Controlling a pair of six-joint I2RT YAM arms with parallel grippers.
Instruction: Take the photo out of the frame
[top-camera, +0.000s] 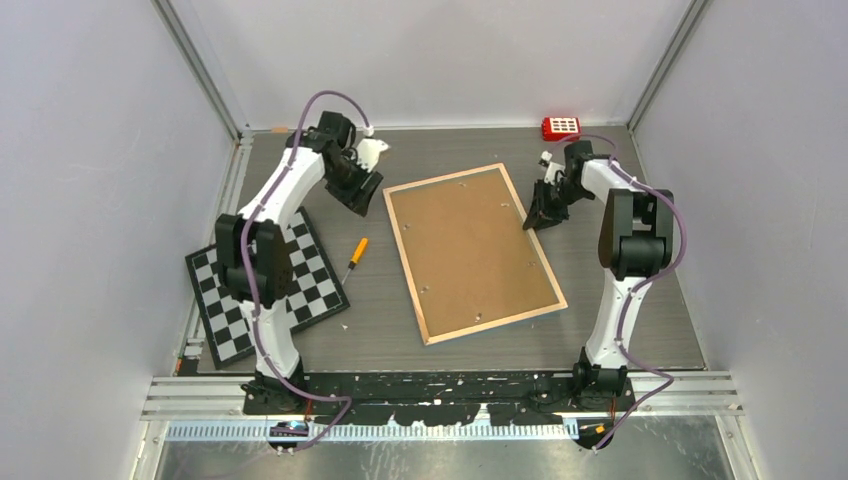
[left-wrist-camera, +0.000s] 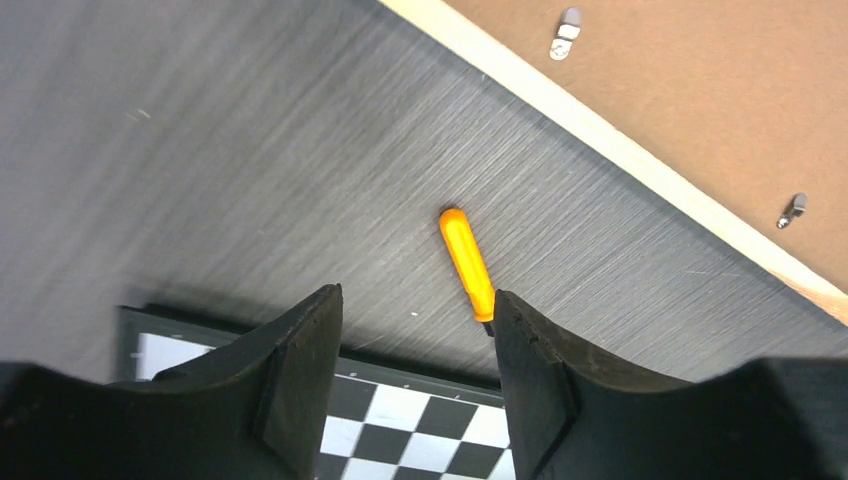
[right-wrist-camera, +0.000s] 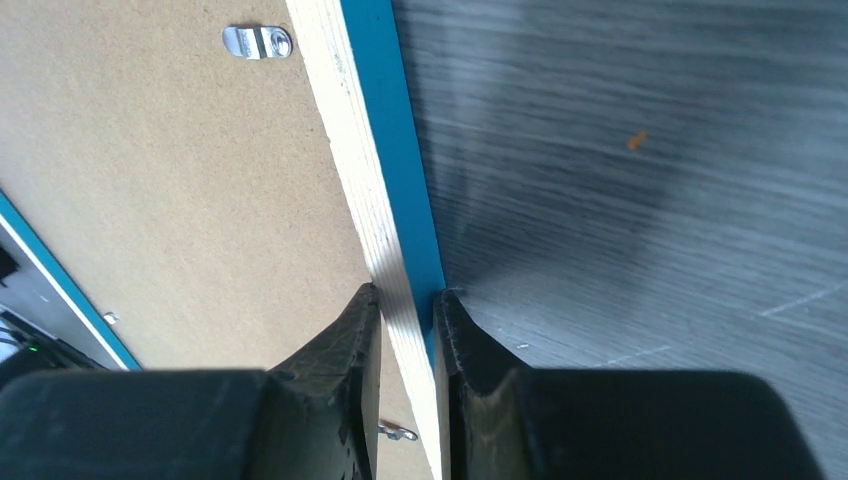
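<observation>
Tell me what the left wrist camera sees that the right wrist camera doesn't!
Only left wrist: an orange-handled screwdriver, a black-and-white chequered board, the open left pincer. Only right wrist: the bright-blue border of the rectangular frame, with the right pincer clamped on its rim. Both: that frame's brown fibreboard back, light wood edge, small metal clips, dark grey table.

The counter (top-camera: 450, 150) is dark grey with thin lines like wood. Pale, plain walls (top-camera: 430, 60) stand on three sides (back, left and right). Silver metal rails (top-camera: 197, 62) run up the far corners, and the light is soft and even
</observation>
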